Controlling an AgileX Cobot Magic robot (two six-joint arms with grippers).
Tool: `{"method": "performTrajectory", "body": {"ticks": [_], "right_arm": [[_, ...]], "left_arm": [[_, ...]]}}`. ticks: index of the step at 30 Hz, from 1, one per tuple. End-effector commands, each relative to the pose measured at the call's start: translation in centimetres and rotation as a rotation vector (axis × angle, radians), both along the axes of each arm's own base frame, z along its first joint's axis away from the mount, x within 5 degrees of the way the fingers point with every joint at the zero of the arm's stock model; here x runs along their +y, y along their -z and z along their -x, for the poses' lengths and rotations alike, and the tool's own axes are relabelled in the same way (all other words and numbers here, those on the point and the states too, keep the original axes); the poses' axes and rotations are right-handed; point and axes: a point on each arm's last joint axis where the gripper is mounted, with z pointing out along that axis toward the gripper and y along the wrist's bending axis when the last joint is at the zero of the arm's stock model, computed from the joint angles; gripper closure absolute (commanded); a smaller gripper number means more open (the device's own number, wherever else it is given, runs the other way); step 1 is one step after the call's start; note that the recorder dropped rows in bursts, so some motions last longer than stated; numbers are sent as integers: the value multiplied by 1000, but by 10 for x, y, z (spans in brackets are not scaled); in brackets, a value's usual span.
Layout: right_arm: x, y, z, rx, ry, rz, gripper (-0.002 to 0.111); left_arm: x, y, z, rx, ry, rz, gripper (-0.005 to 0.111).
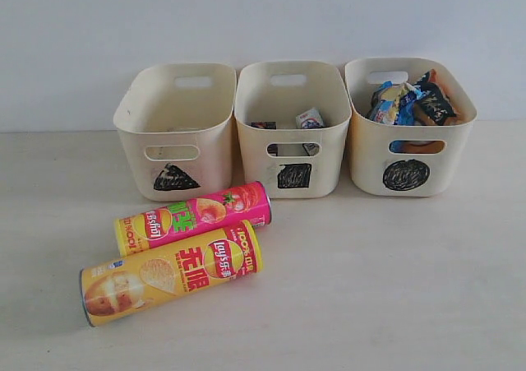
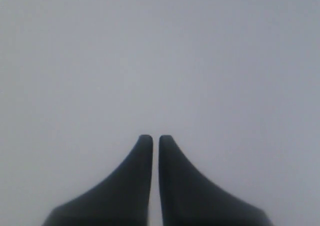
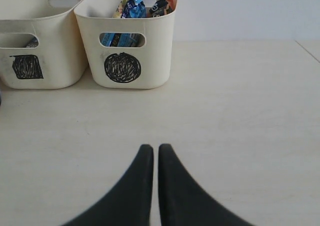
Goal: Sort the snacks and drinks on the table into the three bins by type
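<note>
Two chip tubes lie side by side on the beige table (image 1: 394, 289): the pink-yellow tube (image 1: 194, 216) behind, the yellow-orange tube (image 1: 171, 272) in front. At the back stand three cream bins: triangle bin (image 1: 175, 132), square bin (image 1: 292, 130), circle bin (image 1: 408, 128). The square bin holds the white-blue carton (image 1: 310, 118) and the dark carton (image 1: 264, 125). The crinkly packets (image 1: 411, 101) fill the circle bin. Neither arm shows in the exterior view. My left gripper (image 2: 155, 138) is shut against a blank grey surface. My right gripper (image 3: 155, 148) is shut, empty, over the table before the circle bin (image 3: 126, 45).
A pale wall runs behind the bins. The square bin (image 3: 37, 40) also shows in the right wrist view, beside the circle bin. The table's edge (image 3: 309, 50) appears at the far side of that view.
</note>
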Motion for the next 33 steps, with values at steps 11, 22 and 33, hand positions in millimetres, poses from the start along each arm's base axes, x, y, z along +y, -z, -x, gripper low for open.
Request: {"method": "performTrajectory", "body": {"ticks": [11, 22, 33], "right_arm": [[0, 1, 0, -6, 0, 6, 107], [0, 1, 0, -6, 0, 2, 107], [0, 1, 0, -6, 0, 4, 107]], "left_arm": [[19, -33, -139, 772, -222, -465, 102], [1, 14, -180, 1259, -101, -640, 102], [-53, 30, -193, 1384, 548, -830, 102]]}}
